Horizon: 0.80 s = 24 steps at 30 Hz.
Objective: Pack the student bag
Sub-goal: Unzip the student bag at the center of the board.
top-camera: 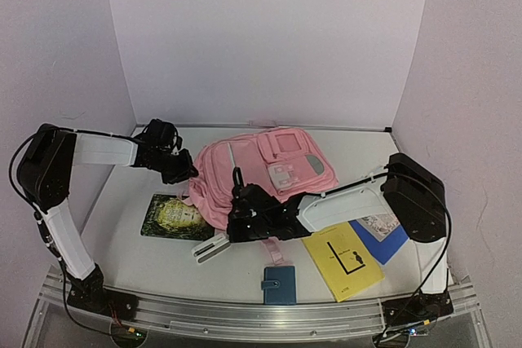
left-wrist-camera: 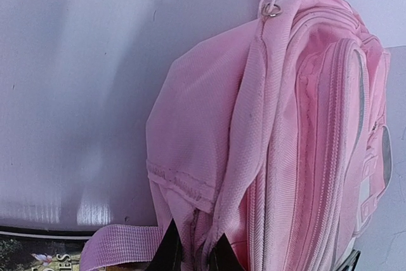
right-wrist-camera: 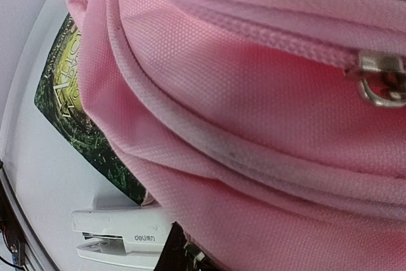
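Observation:
The student bag (top-camera: 265,170) is a soft pink backpack lying flat mid-table, front pockets up. My left gripper (top-camera: 186,170) sits at the bag's left edge. In the left wrist view the gripper (left-wrist-camera: 195,255) is shut on a bunched fold of the bag (left-wrist-camera: 266,131), beside a pink strap (left-wrist-camera: 120,244). My right gripper (top-camera: 236,205) is at the bag's near edge. In its own view the gripper (right-wrist-camera: 209,252) shows one dark finger (right-wrist-camera: 174,255); pink fabric (right-wrist-camera: 241,125) runs into the jaws and hides the other. A metal zipper pull (right-wrist-camera: 380,84) is on the bag, upper right.
A green book (top-camera: 173,216) lies partly under the bag's left side. A white stapler (top-camera: 210,247) is just in front of the right gripper. A blue wallet (top-camera: 280,284), a yellow booklet (top-camera: 341,260) and a blue book (top-camera: 382,234) lie near the front right.

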Each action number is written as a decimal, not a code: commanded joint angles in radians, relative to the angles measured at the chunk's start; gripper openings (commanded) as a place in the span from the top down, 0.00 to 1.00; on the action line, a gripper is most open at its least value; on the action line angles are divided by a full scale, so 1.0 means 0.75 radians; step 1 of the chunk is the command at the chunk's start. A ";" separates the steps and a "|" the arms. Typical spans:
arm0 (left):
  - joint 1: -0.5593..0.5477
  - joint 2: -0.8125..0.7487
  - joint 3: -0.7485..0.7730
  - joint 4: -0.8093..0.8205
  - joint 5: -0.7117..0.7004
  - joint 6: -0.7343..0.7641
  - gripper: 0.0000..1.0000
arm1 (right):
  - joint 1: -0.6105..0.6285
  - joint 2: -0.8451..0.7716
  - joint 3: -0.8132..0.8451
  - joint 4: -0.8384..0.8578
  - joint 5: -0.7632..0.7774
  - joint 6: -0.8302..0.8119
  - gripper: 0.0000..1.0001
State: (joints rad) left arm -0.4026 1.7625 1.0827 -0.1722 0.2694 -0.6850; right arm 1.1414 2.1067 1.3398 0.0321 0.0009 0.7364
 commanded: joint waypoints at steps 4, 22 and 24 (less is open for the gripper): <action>-0.020 0.050 0.206 0.052 0.055 0.159 0.96 | 0.055 -0.115 0.020 0.090 0.015 -0.036 0.77; -0.062 -0.317 0.057 -0.201 -0.280 0.329 0.15 | -0.010 -0.683 -0.426 -0.032 0.304 -0.047 0.23; -0.129 -0.358 0.014 -0.214 -0.286 0.334 0.15 | -0.047 -0.687 -0.454 -0.030 0.299 -0.043 0.22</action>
State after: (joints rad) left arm -0.4255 1.5776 1.1492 -0.2919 0.1032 -0.4613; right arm 1.1494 1.6125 1.0447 0.0344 0.1825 0.7049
